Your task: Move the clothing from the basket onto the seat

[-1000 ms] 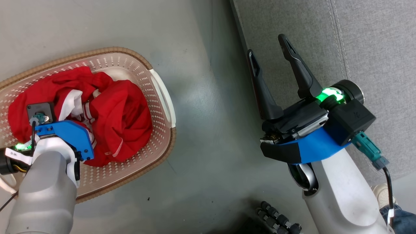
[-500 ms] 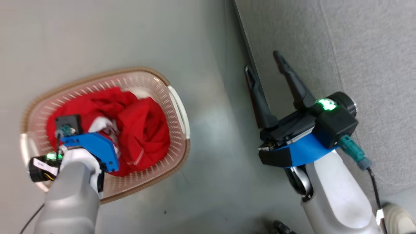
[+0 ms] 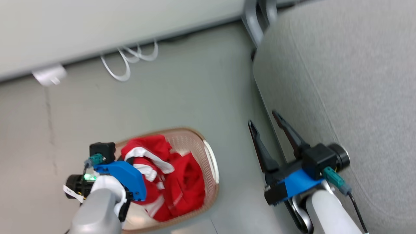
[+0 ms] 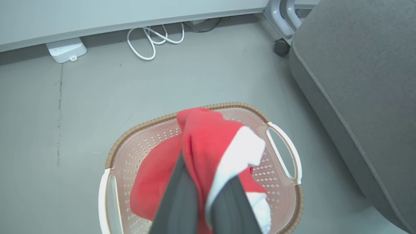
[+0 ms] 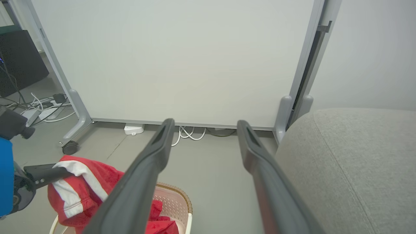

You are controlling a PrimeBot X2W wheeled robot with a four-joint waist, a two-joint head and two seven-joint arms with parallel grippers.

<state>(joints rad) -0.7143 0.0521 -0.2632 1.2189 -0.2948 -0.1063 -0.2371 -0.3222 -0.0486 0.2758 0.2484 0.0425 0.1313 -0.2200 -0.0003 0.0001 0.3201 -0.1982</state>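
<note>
A smooth grey floor [image 3: 195, 81] is seen from the head, the oval perforated basket [image 3: 213, 162] set near the woven grey seat [image 3: 341, 81]; the right gripper [image 3: 262, 118] is spread wide, empty. From the left wrist, the left gripper [image 4: 204, 175] is clamped on soft red clothing [image 4: 208, 136] (white-banded), held over the basket, more lying inside. From the right wrist, a pale flat panel [image 5: 178, 58] is shown.

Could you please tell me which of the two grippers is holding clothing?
The left gripper: its jaws are shut on a red garment with a white band above the basket. The right gripper has its jaws spread and empty.
</note>
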